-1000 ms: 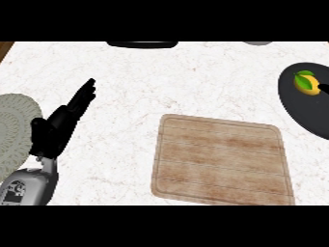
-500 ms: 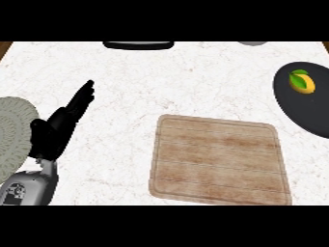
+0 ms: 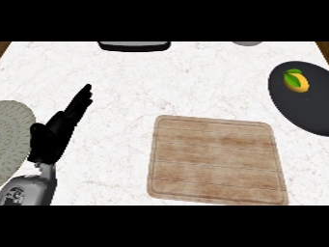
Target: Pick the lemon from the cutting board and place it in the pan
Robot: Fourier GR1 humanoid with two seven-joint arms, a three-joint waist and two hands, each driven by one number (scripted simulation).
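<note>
A yellow lemon (image 3: 297,81) with a green leaf lies in the dark pan (image 3: 313,103) at the right edge, near the pan's far left rim. The wooden cutting board (image 3: 217,161) sits bare in the lower middle. My left hand (image 3: 56,129) shows at the lower left, open, its fingers straight and pointing up and to the right over the counter, holding nothing. My right hand is out of view.
A grey-green round plate (image 3: 2,143) lies at the left edge with a small red thing on its far rim. A dark object (image 3: 134,46) sits at the counter's far edge, a pale one (image 3: 247,43) to its right.
The right hand that was beside the lemon over the pan one second ago has left the view. The view has shifted, so everything sits further left. My left hand has kept its pose.
</note>
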